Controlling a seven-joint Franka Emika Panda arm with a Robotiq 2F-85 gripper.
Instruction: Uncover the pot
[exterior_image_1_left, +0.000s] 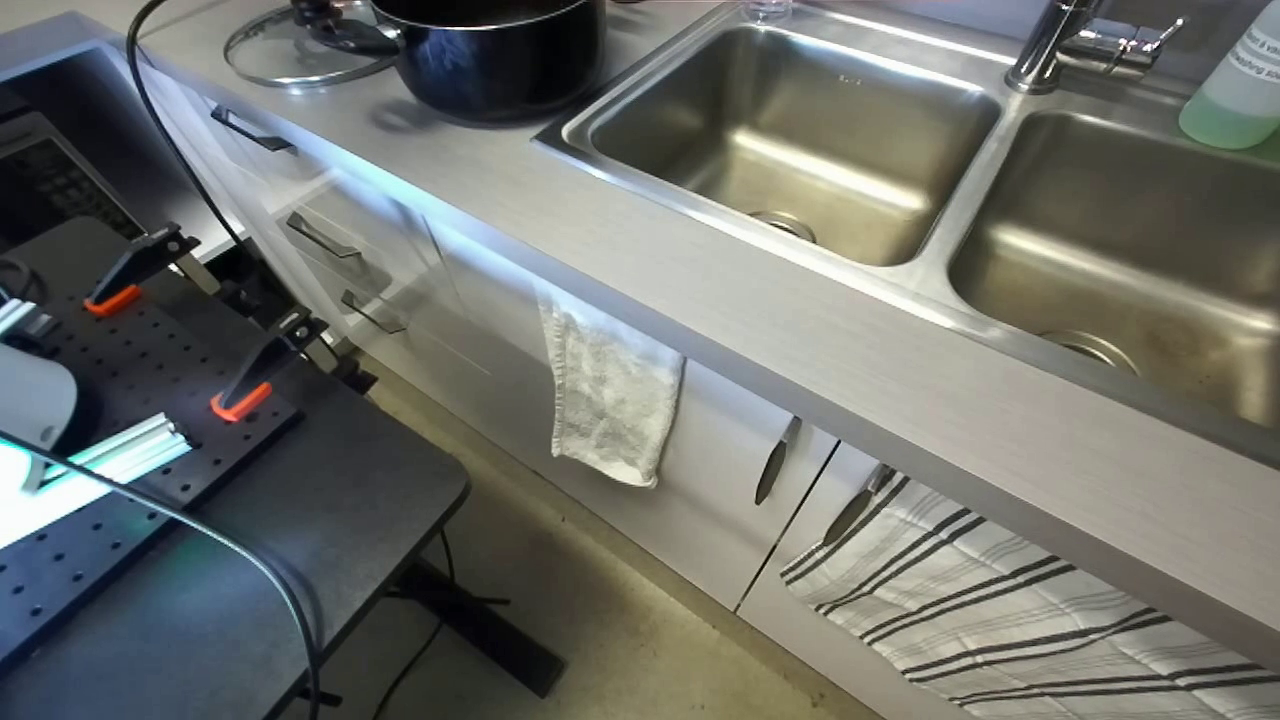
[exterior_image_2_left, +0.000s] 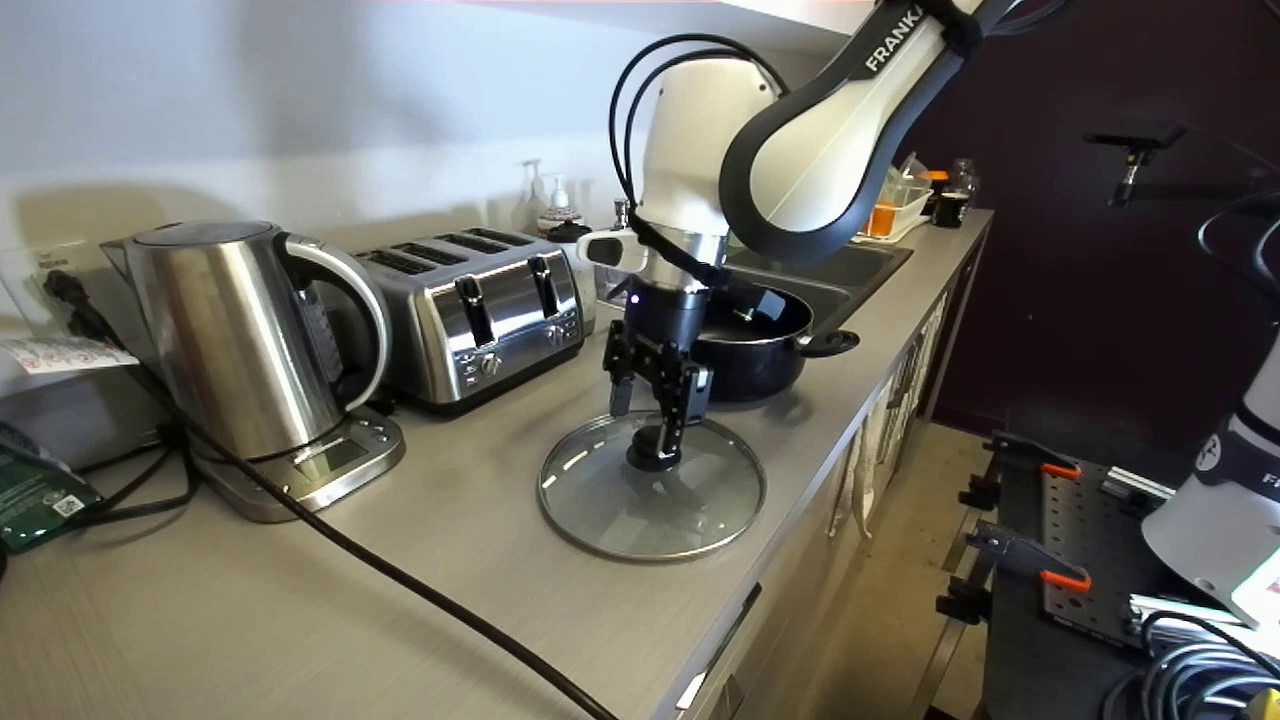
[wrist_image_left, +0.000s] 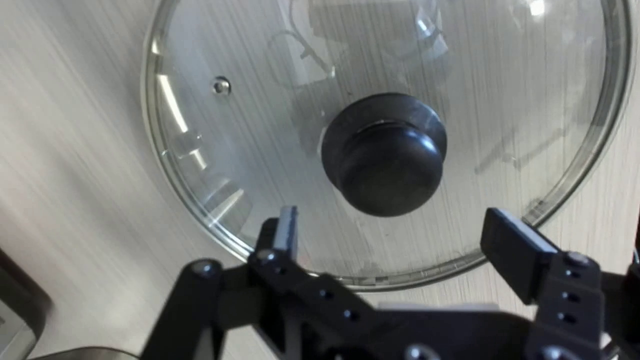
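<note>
Nearest in the wrist view, a wide-spread pincer (wrist_image_left: 392, 225); holds nothing, hangs over the clear lid (wrist_image_left: 280, 160) with its black knob (wrist_image_left: 390, 165); in an exterior view, flat on the desk (exterior_image_2_left: 300, 620), the lid; just beyond the lid, the uncovered pot (exterior_image_2_left: 755, 362); left of the lid, a toaster (exterior_image_2_left: 500, 325) and a steel kettle (exterior_image_2_left: 225, 350); in an exterior view, pot beside the lid; farther from the lid, past the pot, a double sink (exterior_image_1_left: 974, 180) with a faucet (exterior_image_1_left: 1040, 50).

Under my hand (exterior_image_2_left: 648, 425) the lid (exterior_image_2_left: 640, 505) lies on the desk (exterior_image_2_left: 450, 510), before the pot (exterior_image_2_left: 755, 368) in an exterior view.
</note>
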